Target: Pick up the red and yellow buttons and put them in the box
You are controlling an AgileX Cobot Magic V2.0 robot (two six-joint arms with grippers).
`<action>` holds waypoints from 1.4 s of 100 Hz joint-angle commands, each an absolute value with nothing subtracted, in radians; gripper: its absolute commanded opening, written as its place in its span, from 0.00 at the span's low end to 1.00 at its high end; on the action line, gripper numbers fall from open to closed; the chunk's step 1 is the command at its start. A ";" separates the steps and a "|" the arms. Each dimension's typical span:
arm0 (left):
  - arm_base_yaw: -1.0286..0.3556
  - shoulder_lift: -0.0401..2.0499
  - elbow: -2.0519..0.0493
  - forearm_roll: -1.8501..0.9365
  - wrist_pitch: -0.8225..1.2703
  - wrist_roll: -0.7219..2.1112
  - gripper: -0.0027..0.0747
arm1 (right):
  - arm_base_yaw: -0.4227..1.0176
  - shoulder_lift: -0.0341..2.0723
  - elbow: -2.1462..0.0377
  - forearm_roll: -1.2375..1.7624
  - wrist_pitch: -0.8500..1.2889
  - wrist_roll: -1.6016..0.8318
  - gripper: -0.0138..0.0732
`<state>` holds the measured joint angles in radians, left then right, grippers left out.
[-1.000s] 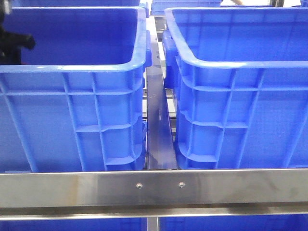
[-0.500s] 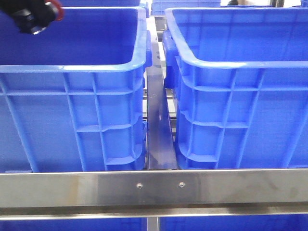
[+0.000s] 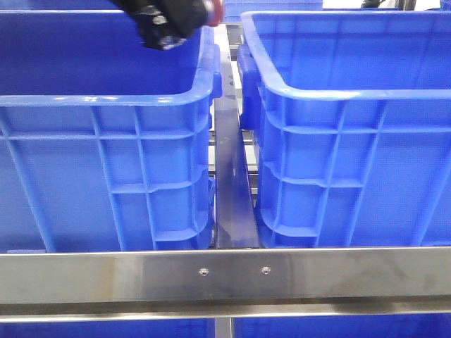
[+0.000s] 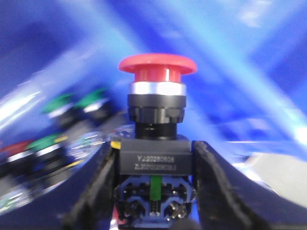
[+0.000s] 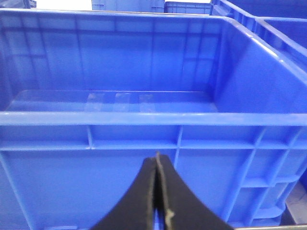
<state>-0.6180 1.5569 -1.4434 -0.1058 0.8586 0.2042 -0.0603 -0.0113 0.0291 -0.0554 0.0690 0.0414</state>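
Note:
My left gripper (image 4: 155, 149) is shut on the black and blue body of a red button (image 4: 157, 72), a mushroom-capped push switch standing upright between the fingers. In the front view this gripper (image 3: 168, 21) hangs above the back right corner of the left blue crate (image 3: 106, 100), and the button's red cap (image 3: 215, 10) peeks out near the rim. My right gripper (image 5: 157, 162) is shut with nothing in it, facing the outer wall of a blue crate (image 5: 144, 118). The yellow button is out of view.
A second blue crate (image 3: 338, 91) stands to the right, with a narrow metal rail (image 3: 231, 176) between the two and a steel bar (image 3: 225, 276) across the front. Blurred green and red buttons (image 4: 57, 108) lie behind the left gripper.
My left gripper has risen from inside the left crate's left side and swung right along its far edge, carrying the red button. The right arm's earlier position is not shown.

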 commanded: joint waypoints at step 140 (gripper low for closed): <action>-0.708 1.509 -1.475 -0.187 0.815 0.203 0.29 | -0.057 0.208 -0.375 -0.056 0.432 0.032 0.08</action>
